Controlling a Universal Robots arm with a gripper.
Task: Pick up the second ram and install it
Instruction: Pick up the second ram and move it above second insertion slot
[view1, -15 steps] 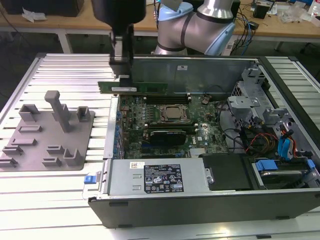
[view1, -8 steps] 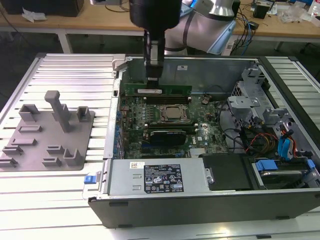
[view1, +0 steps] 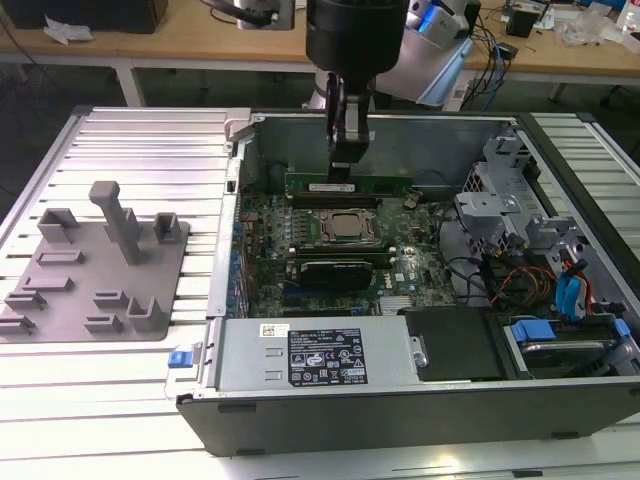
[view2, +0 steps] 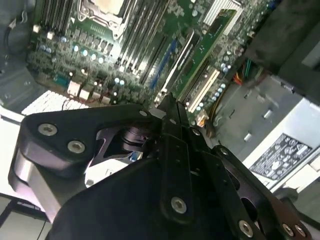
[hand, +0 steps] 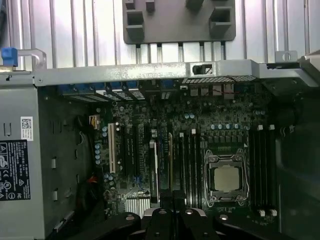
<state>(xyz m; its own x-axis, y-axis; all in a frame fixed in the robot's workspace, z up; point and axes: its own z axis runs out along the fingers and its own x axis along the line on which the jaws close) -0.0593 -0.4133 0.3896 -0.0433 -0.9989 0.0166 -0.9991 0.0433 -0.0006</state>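
Green and narrow, the second ram (view1: 380, 184) stood on its long edge inside the open computer case (view1: 400, 415) in the exterior view, at twelve o'clock from the processor socket (view1: 345, 228). The gripper (view1: 343, 172) pointed straight down at the middle of the ram's top edge, its fingers drawn narrow and pinching the strip. A black card (view1: 340, 270) lay at six o'clock from the processor socket. A grey fixture (view1: 95, 270) sat on the ribbed metal counter (view1: 150, 140) at nine o'clock from the computer case.

In the second wrist view the fingers (view2: 175, 127) met in a tight wedge over the motherboard (view2: 100, 55).

In the first wrist view the gripper (hand: 172, 217) hung over the memory slots (hand: 189, 165) just beside the processor socket (hand: 226, 178). The grey fixture (hand: 177, 20) lay beyond the wall of the computer case.
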